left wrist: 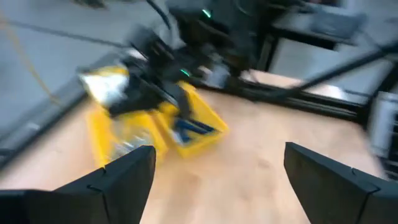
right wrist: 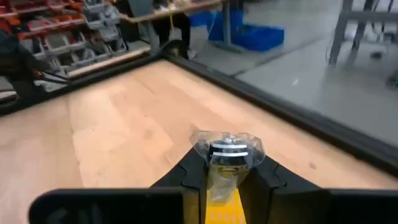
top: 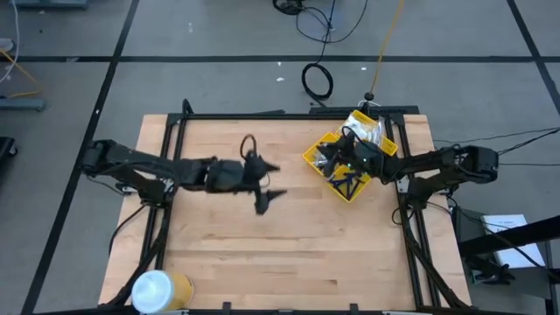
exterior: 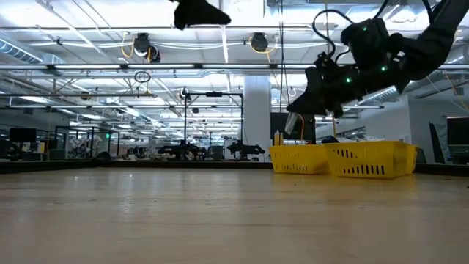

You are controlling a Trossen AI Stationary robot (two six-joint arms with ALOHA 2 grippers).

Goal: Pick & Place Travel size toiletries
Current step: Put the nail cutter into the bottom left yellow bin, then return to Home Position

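A clear plastic packet (right wrist: 227,149) sits pinched in the clenched jaws of the right gripper (right wrist: 227,171), above the yellow bin (top: 325,156) at the worktop's (top: 219,254) far right. The left gripper (top: 269,179) hangs mid-worktop, jaws spread, holding nothing.

The bin (top: 347,166) sits on the table's (top: 219,245) right rear part (toiletries (top: 348,179) inside), the cylinder (top: 157,291) at front-left.

Left gripper (top: 269,185) spread wide mid-table; right gripper (right wrist: 225,163) clamped.
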